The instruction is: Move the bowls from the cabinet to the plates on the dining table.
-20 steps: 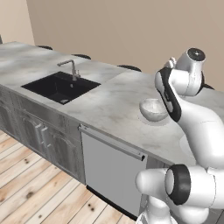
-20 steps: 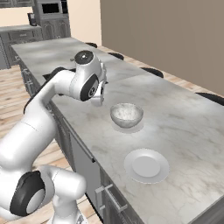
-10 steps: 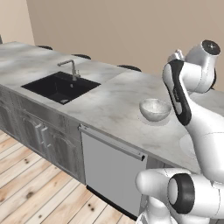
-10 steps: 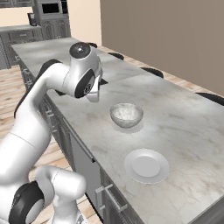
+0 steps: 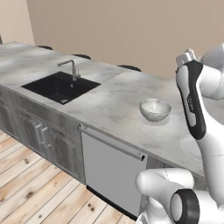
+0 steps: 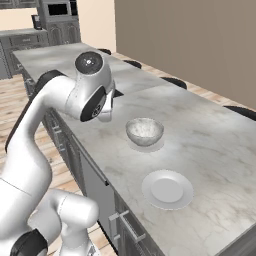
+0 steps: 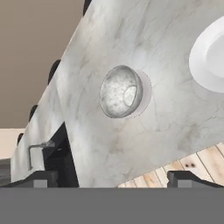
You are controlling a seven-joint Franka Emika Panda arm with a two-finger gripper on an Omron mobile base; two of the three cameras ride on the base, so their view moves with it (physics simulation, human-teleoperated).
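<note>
A pale grey-white marbled bowl rests on one of the plates on the marble dining table. Beside it lies a second plate with nothing on it; the arm partly covers this plate in the left base view. My gripper hangs high above the table, well clear of the bowl, open with nothing between its fingertips. A dark strip at the top left corner may be the cabinet; too little shows to tell.
A black sink with a faucet is set into the table left of the bowl. Dark stool tops line the far side. A black oven stands in the far kitchen units. Wooden floor runs along the near side.
The arm has swung up and back from the bowl, its hand rising to the right in the left base view. The bowl stays on its plate.
</note>
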